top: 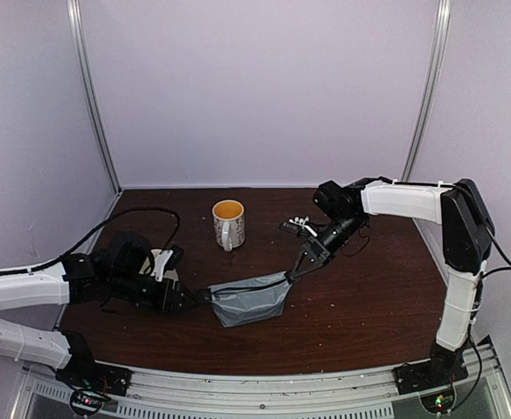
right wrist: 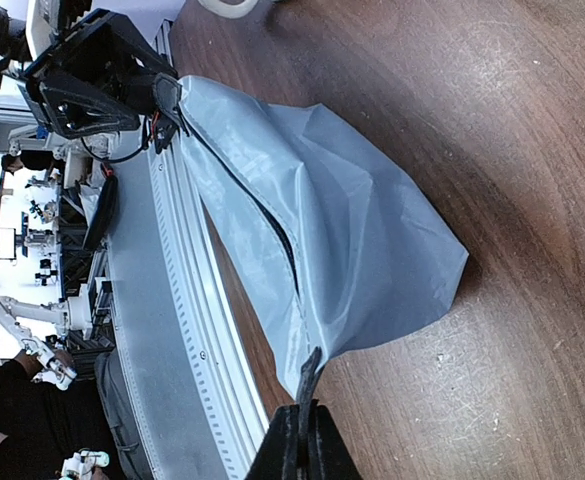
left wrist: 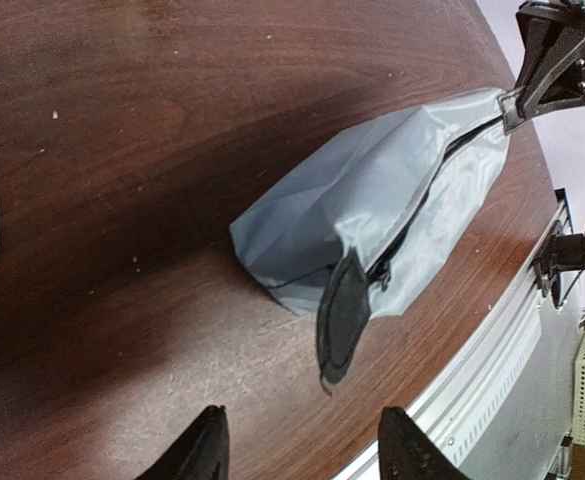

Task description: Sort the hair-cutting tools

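my top camera looks down from high behind the near edge, taking in the whole surface (top: pixel 351 323) from far off. the left wrist camera rides low behind the left claw (left wrist: pixel 307 445), close on the grey pouch (left wrist: pixel 372 220). the right wrist camera faces that same pouch from its opposite end, just as near.

Soft dim light, slight blur

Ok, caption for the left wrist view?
Grey fabric zip pouch on dark wooden table, far end pinched by right gripper, open left gripper short of its black tab.
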### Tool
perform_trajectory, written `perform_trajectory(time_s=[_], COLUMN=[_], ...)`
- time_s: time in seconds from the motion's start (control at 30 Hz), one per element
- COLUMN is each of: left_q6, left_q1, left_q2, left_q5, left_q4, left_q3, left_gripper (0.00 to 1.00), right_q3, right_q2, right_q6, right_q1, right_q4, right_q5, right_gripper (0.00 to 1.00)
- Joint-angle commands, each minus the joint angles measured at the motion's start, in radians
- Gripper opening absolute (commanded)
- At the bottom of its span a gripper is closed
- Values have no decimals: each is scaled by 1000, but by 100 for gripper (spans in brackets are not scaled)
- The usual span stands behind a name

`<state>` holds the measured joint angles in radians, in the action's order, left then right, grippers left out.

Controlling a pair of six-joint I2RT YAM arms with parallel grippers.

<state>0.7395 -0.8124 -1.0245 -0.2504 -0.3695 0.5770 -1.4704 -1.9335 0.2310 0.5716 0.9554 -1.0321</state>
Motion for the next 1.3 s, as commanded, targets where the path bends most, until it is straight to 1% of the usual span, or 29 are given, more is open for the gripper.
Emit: perform_trajectory(time_s=[0.0,0.1,0.2,0.27,0.33,0.43,0.47,0.6,0.67,0.73,0.83,0.87,0.9,0.97,1.03,1.13,1.27], left_q6=[36,25,14,7,0,-16,-22,-17,10,52,121,142,173,211,226,219,195], left_q1=[7,12,25,30,31,32,32,30,30,30,30,30,30,29,25,12,-12], left_q2=[-67,-106,-142,-158,-173,-200,-210,-247,-266,-287,-329,-342,-356,-374,-380,-378,-380], left_q5=[-66,-55,-51,-61,-75,-95,-110,-189,-211,-229,-249,-251,-260,-274,-267,-241,-218], left_q4=[184,197,206,233,268,309,326,427,475,530,612,640,678,752,781,757,702], left_q3=[13,29,42,46,49,66,73,77,76,70,55,47,36,14,3,4,30], left_gripper=[50,44,33,19,13,7,1,0,0,0,0,0,0,0,0,0,0], right_q3=[-6,-10,-10,-9,-9,-7,-7,-17,-28,-44,-47,-32,-16,13,27,-11,-67], right_q2=[37,33,28,25,23,22,24,35,52,85,183,225,265,311,309,245,138], right_q6=[41,35,35,34,34,35,35,19,19,25,1,-8,-16,-37,-67,-43,-71], right_q1=[-5,-7,-11,-20,-33,-64,-75,-118,-127,-123,-111,-102,-94,-71,-29,79,173], right_q4=[34,33,35,35,34,39,39,34,33,37,-2,-34,-65,-96,-105,-60,-40], right_q5=[20,17,16,14,14,13,14,44,99,182,391,460,492,437,350,310,257], right_gripper=[4,4,4,4,4,4,3,4,8,16,34,38,41,44,45,44,42])
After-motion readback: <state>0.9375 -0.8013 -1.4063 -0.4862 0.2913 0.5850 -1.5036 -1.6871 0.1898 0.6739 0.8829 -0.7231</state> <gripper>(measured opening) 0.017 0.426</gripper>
